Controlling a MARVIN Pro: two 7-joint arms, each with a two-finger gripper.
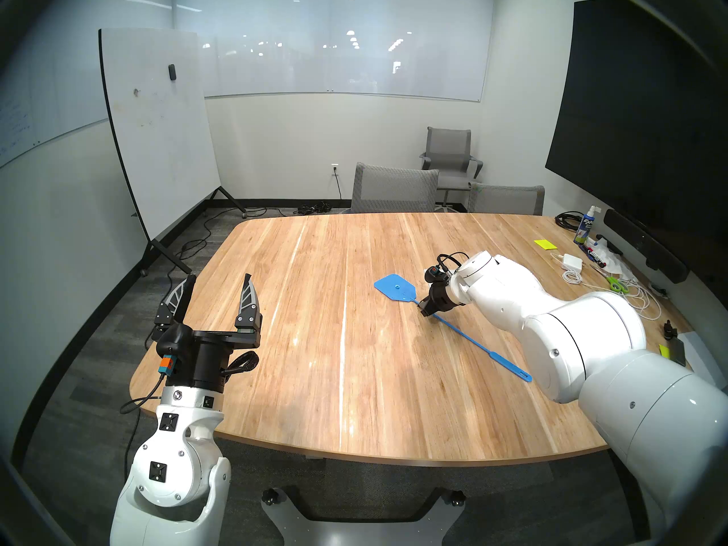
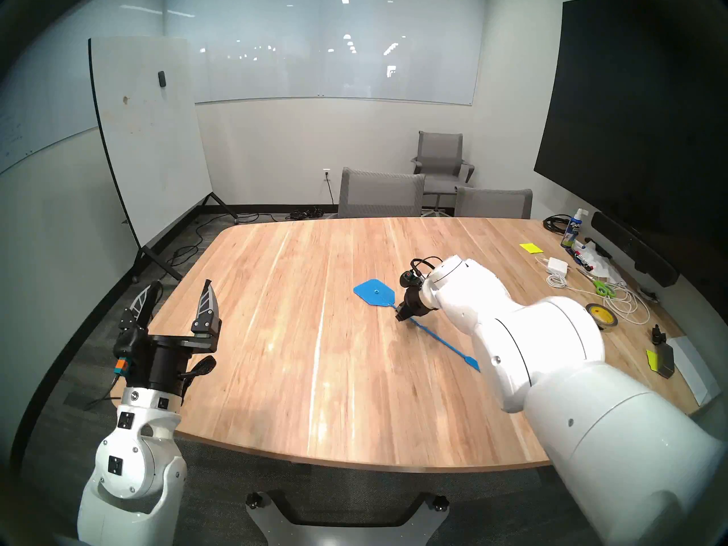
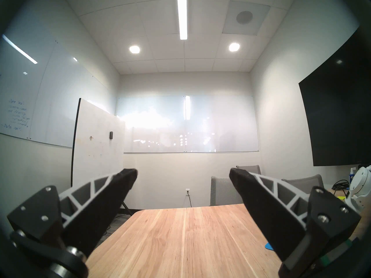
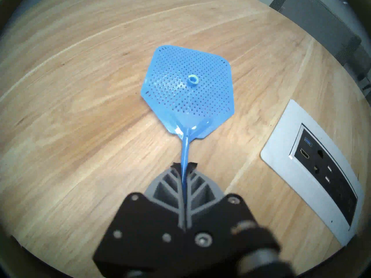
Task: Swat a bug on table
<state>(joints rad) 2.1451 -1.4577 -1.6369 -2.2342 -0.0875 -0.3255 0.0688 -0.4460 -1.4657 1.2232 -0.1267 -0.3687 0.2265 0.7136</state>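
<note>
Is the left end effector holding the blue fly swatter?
No, the left end effector is open and empty; the right end effector grips the fly swatter.

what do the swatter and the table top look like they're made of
Swatter: looks like flexible blue plastic, slightly glossy, its head moulded with rows of small holes. Table: looks like light wood planks with visible grain and a smooth sheen reflecting the ceiling lights, though solid or veneer can't be told.

Bright, even light falls from the ceiling strip light (image 3: 183, 14) and two round downlights. Glare streaks the table (image 1: 354, 375); fisheye rims darken, and the right wrist view's lower edge blurs.
</note>
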